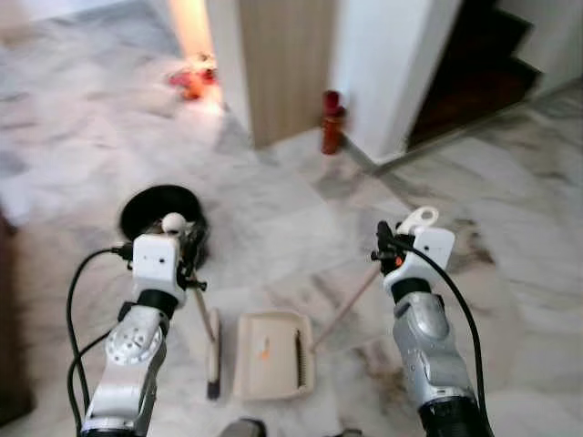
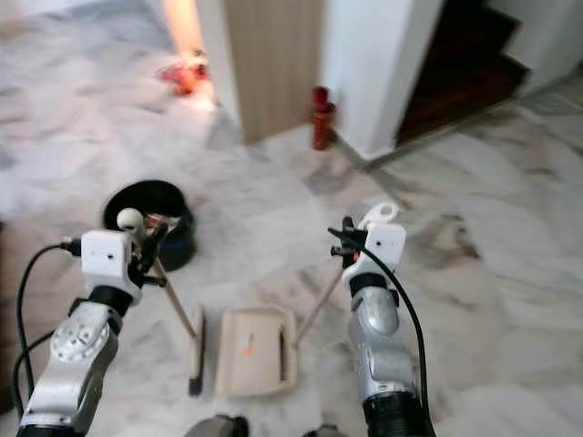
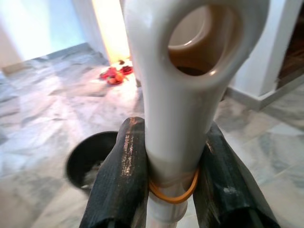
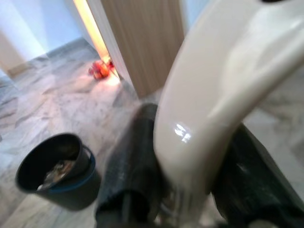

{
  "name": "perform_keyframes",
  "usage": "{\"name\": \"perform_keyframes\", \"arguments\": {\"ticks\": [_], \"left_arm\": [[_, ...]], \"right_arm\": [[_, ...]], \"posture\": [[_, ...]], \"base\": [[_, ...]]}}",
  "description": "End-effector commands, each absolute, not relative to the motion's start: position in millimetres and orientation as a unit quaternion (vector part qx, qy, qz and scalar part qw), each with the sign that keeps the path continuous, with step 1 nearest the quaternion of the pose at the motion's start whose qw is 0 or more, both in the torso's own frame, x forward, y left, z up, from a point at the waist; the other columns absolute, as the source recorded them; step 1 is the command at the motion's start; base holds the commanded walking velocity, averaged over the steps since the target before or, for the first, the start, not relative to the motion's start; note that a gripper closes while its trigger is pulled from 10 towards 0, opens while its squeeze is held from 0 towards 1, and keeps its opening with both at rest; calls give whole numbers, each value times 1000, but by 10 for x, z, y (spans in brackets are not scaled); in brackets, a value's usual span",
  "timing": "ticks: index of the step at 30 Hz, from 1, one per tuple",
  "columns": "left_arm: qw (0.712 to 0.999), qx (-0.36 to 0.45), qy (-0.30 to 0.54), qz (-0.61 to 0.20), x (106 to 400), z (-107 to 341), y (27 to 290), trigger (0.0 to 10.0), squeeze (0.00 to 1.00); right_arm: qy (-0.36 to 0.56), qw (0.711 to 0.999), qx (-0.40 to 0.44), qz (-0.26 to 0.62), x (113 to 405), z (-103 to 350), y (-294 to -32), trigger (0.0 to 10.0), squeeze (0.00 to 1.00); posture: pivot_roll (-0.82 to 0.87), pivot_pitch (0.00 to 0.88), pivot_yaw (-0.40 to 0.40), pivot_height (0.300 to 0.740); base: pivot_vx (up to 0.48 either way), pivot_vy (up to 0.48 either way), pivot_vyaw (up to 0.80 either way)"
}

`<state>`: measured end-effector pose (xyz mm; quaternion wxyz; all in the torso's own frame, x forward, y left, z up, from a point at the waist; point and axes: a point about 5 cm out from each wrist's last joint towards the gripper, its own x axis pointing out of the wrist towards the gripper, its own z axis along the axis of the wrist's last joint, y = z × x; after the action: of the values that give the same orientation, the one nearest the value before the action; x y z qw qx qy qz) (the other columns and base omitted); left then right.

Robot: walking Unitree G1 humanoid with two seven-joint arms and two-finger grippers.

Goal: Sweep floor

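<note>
A cream broom [image 1: 211, 350] leaned beside a beige dustpan [image 1: 270, 355] — both resting on the marble floor [image 1: 301, 228], handles raised.

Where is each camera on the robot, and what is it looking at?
Left eye view: on the head, looking down at the marble floor, the broom and the dustpan; both silver arms show.
Right eye view: beside it on the head, same scene, seen slightly from the side.
Left wrist view: on the left arm, looking along the left gripper, shut on the broom's cream handle.
Right wrist view: on the right arm, looking along the right gripper, shut on the dustpan's handle.
All four views share the black bin.
</note>
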<state>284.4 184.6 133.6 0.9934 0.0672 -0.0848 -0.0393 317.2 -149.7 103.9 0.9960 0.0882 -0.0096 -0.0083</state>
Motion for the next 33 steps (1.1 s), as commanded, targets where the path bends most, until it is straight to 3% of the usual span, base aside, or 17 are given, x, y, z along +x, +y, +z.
{"name": "perform_keyframes", "arguments": {"ticks": [1, 17, 27, 33], "left_arm": [[991, 67, -104, -46, 2840, 1416, 1814, 10000, 0], [991, 69, -108, -46, 2834, 1424, 1808, 10000, 0], [991, 74, -104, -44, 2841, 1415, 1812, 10000, 0], [991, 80, -97, -38, 2851, 1399, 1825, 10000, 0]], "right_arm": [[-30, 996, 86, -12, 3181, 1118, -1526, 10000, 0], [-26, 996, 87, -6, 3190, 1106, -1515, 10000, 0], [-29, 996, 86, -2, 3194, 1111, -1496, 10000, 0], [-23, 996, 90, 1, 3193, 1093, -1490, 10000, 0]], "posture": [[145, 181, -26, 740], [151, 168, -25, 740], [151, 162, -22, 740], [150, 163, -23, 740]], "base": [[0, 296, 563], [0, 18, 34], [0, 0, 684], [44, 0, 71]]}}
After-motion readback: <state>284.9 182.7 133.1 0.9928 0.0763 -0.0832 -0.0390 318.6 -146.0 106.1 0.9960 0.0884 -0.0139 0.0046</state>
